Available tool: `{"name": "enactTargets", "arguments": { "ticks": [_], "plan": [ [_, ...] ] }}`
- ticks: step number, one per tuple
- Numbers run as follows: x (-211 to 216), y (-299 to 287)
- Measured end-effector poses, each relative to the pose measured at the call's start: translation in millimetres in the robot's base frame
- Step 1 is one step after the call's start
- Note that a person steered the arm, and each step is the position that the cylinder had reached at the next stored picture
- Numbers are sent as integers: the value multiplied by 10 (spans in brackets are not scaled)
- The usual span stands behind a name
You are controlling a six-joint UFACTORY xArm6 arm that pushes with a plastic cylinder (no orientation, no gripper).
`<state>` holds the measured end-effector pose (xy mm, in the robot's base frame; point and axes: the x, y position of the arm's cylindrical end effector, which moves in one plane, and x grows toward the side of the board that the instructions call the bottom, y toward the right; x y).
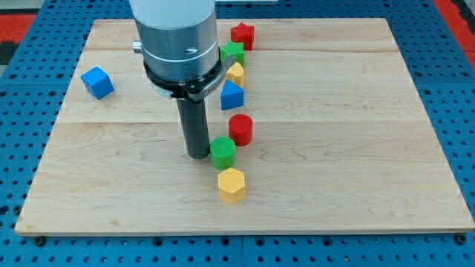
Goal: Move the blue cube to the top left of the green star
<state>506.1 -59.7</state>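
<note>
The blue cube (pixel 97 82) sits near the view's left edge of the wooden board, toward the top. The green star (pixel 232 53) lies near the top centre, partly hidden behind the arm's body. My tip (pixel 197 155) rests on the board near the centre, touching or nearly touching the left side of a green cylinder (pixel 223 152). The tip is far to the right of and below the blue cube, and well below the green star.
A red star (pixel 243 35) lies top right of the green star. Below the green star run a yellow block (pixel 235 73), a blue triangular block (pixel 231 96) and a red cylinder (pixel 240 129). A yellow hexagon (pixel 231 185) lies below the green cylinder.
</note>
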Motion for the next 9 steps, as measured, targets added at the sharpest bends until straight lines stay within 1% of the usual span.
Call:
{"name": "enactTargets", "arguments": {
  "ticks": [1, 2, 3, 4, 5, 7, 8, 9],
  "plan": [
    [50, 131],
    [39, -190],
    [-303, -874],
    [-437, -1867],
    [-1033, -2190],
    [-1656, -1068],
    [-2078, -625],
    [-2512, -502]
  ]
}}
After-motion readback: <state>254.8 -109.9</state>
